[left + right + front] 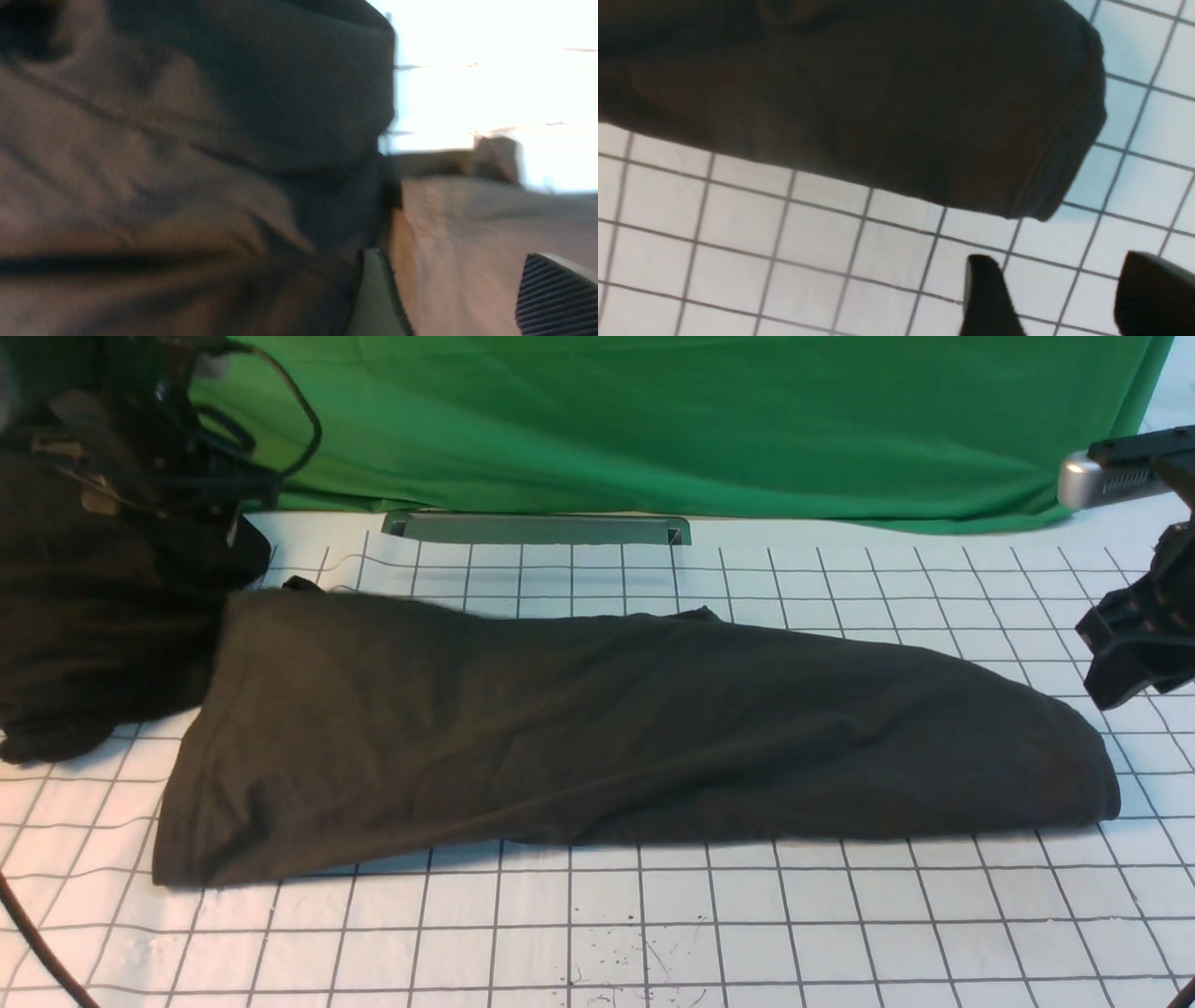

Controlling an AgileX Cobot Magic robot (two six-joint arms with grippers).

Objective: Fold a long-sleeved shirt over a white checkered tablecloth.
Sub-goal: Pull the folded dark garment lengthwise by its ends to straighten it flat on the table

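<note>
As I scan the front camera from the left, a shapeless dark cloth heap (84, 616) fills that corner, with a looped black cable (299, 429) above it. My left hand (451, 261) shows clearly only in its own wrist camera. Its fingers (556, 294) stand spread apart with nothing pinched between them, one showing a ribbed pad. Dark brown cloth crowds that view, too blurred for me to say whether it is heap or shirt.

Next comes the long-sleeved shirt (607, 728). It lies folded into one long band across the white checkered tablecloth (747, 915) that covers the tabletop. Its broad left end sits against the heap, and it narrows toward a rounded right end. The side turned up is plain dark brown-black cloth, lightly creased, and I can read no lettering on it. Behind it, at the far edge of the tabletop, a grey strip (537, 529) lies flat below the green backdrop (700, 420). A few dark specks (635, 961) dot the tablecloth in front of the shirt.

At the right, my right hand (1057, 266) hangs over bare grid squares just beside the shirt's rounded end, clear of the cloth. Its two dark fingers (985, 294) are parted and hold nothing. In that wrist camera a stitched hem (1045, 172) runs along the shirt's end.
</note>
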